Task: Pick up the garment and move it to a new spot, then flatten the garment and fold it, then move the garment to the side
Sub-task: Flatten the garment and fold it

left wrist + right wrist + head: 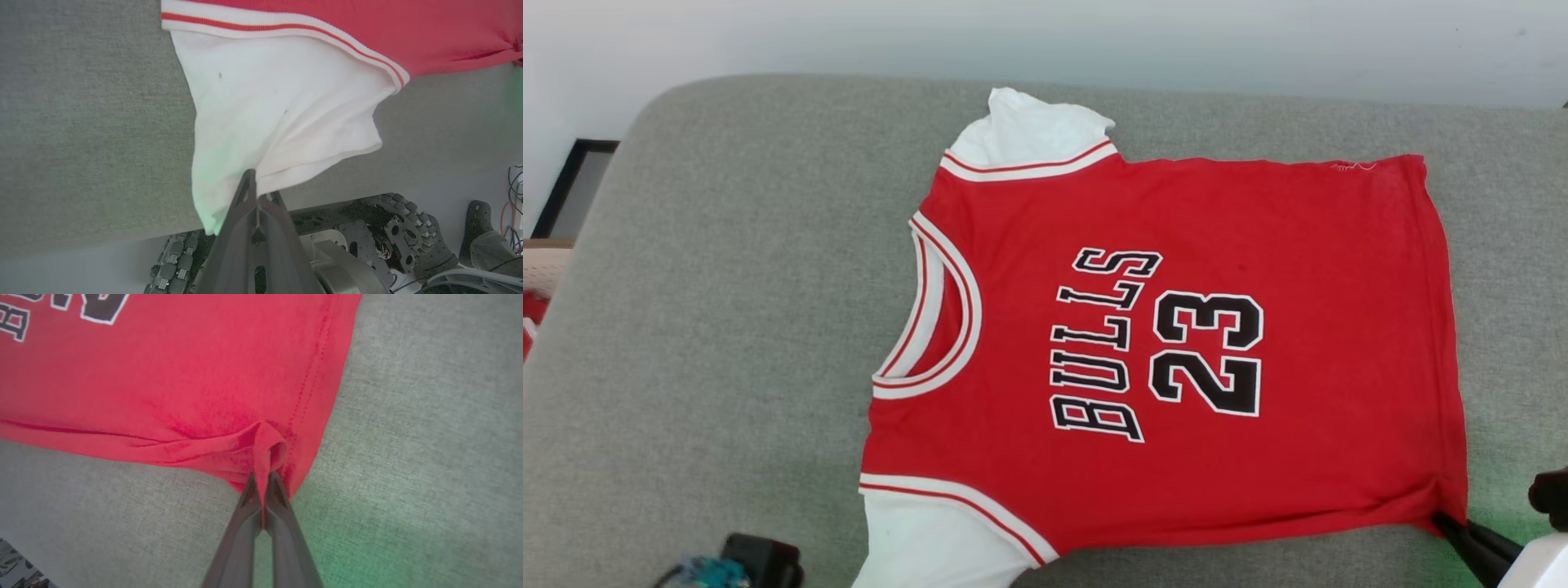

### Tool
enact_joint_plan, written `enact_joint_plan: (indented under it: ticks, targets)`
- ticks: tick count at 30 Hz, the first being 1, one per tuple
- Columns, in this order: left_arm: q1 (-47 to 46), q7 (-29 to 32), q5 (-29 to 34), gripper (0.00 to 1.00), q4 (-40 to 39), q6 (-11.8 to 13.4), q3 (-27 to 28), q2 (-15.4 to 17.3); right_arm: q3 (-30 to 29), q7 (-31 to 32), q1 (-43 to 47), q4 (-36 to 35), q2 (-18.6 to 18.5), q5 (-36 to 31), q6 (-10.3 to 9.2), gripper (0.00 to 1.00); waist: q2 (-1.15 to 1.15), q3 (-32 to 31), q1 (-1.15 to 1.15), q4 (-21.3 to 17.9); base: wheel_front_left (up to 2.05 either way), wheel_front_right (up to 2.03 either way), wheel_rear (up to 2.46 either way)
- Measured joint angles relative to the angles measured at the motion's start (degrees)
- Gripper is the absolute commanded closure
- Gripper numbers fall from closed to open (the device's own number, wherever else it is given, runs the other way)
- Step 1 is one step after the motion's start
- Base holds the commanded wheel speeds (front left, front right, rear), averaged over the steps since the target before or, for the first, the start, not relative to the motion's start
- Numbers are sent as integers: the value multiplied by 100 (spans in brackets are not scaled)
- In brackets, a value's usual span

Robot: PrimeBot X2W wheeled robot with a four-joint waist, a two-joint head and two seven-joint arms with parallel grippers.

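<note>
Mostly flat: the garment (1298,245) lies spread on the grey cushion (727,286), neckline toward head view's left, hem toward its right. Black lettering edged in white reads "BULLS" (1098,343), with the number "23" (1209,351) beside it, both turned sideways. A small stitched mark (1352,167) at the far hem corner is too small to read. White far sleeve (1029,131) lies near the cushion's back edge. White near sleeve (286,102), with red-and-white striped trim, reaches past the front edge. Left gripper (259,188): fingers clamped together on that near sleeve's lower edge. Right gripper (262,477): closed, pinching the near hem corner, red cloth bunched into a small fold at the tips. Off the cushion's left end: beige basket (541,265), black frame (580,180) against a pale wall (1094,41).
</note>
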Motion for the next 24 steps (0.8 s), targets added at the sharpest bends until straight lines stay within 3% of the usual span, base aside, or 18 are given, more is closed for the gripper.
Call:
enact_joint_plan:
  ticks: [7, 12, 17, 24]
  targets:
    - [-821, 336, 525, 100, -294, 65, 349, 599, -500, 552, -90, -753, 379, -253, 0, 100, 0, 88, 0, -69, 0, 0, 0]
    - [-1880, 902, 1051, 100, -99, -410, 664, 717, -492, 913, -931, -840, 411, -453, 1, 100, 0, 166, 0, -171, 0, 0, 0]
    - [-2919, 1497, 1417, 100, 864, -1274, 781, 168, -252, 1098, -1907, -331, 417, -508, 0, 100, 0, 312, 0, -270, 0, 0, 0]
    - [-3936, 1911, 1640, 100, 2749, -2294, 693, -981, 332, 1238, -3287, 786, 479, -544, 0, 100, 0, 546, 0, -426, 0, 0, 0]
